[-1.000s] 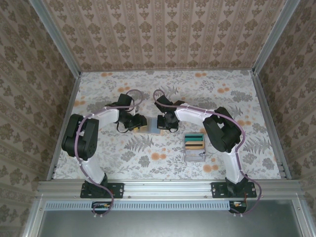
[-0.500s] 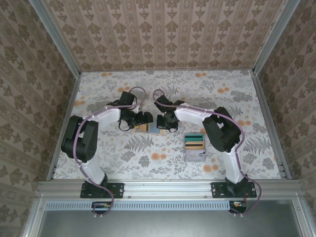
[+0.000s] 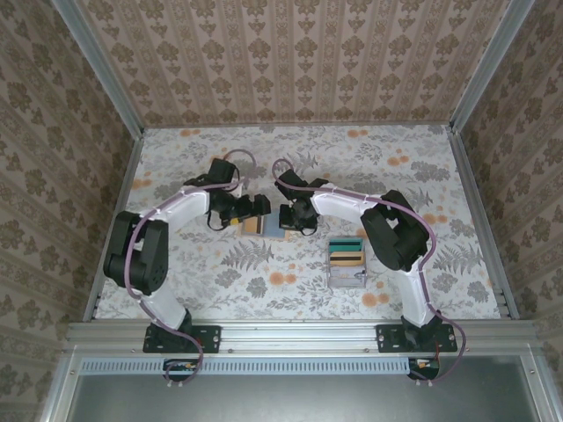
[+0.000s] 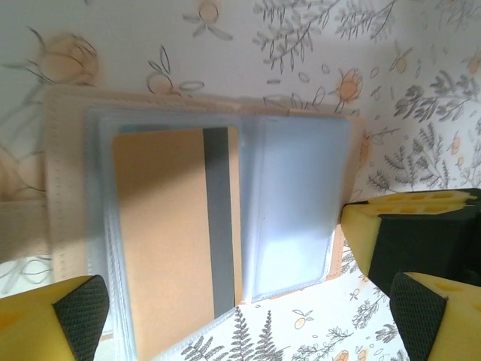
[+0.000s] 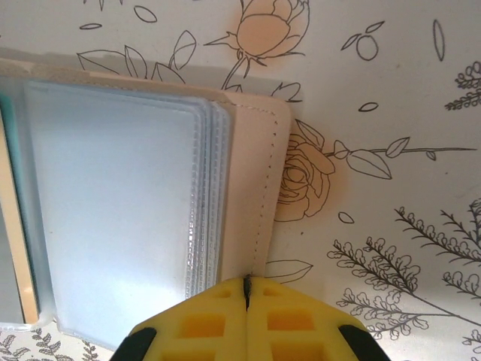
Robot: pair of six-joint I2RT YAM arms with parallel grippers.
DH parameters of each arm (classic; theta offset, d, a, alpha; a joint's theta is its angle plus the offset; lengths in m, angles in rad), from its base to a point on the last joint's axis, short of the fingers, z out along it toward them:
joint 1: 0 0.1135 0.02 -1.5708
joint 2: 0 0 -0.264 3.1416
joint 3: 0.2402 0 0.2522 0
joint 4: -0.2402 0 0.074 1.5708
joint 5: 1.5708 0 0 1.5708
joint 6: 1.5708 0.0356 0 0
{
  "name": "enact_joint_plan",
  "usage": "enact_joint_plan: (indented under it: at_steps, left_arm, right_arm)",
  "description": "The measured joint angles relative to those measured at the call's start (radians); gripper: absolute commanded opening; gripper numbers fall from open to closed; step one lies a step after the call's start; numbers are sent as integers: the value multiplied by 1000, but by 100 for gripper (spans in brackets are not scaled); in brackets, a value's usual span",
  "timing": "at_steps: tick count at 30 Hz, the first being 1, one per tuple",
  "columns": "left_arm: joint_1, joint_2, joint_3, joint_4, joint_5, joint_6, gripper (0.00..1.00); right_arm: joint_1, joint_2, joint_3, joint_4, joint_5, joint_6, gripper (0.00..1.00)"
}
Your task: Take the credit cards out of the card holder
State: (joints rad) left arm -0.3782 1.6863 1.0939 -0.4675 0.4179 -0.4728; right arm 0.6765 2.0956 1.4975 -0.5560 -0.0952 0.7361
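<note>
Card holder [image 3: 262, 226]: lies open and flat near the centre of the floral table [image 3: 369, 167], between both grippers. Holds yellow card [image 4: 161, 241] in a clear sleeve. Left gripper [image 4: 248, 323]: jaws spread wide above holder. Right gripper [image 5: 246, 297]: pads closed together at holder's tan edge.

- Your card holder [image 3: 263, 225] lies on the tabletop [image 3: 352, 158] between left tool [image 3: 257, 208] and right tool [image 3: 287, 220].
- A credit card [image 4: 169, 241] sits in its left half.
- The compartment box [image 3: 347, 262] lies right of it, nearer the bases.
</note>
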Motion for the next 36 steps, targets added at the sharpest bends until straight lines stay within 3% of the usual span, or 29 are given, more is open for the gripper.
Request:
enact_joint_plan:
  at_steps: [3, 6, 7, 12, 16, 21, 36]
  left_arm:
    - [14, -18, 3, -1, -7, 2, 100]
    - [34, -19, 1, 2, -6, 3, 86]
    - [42, -19, -2, 6, -3, 3, 80]
    - [87, -11, -23, 27, 1, 0, 28]
    - [92, 24, -23, 32, 0, 3, 5]
    - [92, 61, -25, 33, -8, 3, 0]
    - [92, 116, -25, 4, -60, 3, 0]
  right_arm:
    - [-3, 0, 0, 0, 0, 0, 5]
    - [-3, -5, 0, 10, 0, -3, 10]
    - [-5, -8, 0, 17, 0, -4, 11]
    - [-5, -34, 17, 60, -24, -3, 11]
    - [1, -34, 68, 91, -54, -2, 11]
    - [12, -30, 115, 129, -113, 18, 11]
    - [16, 97, 140, 164, -209, 93, 15]
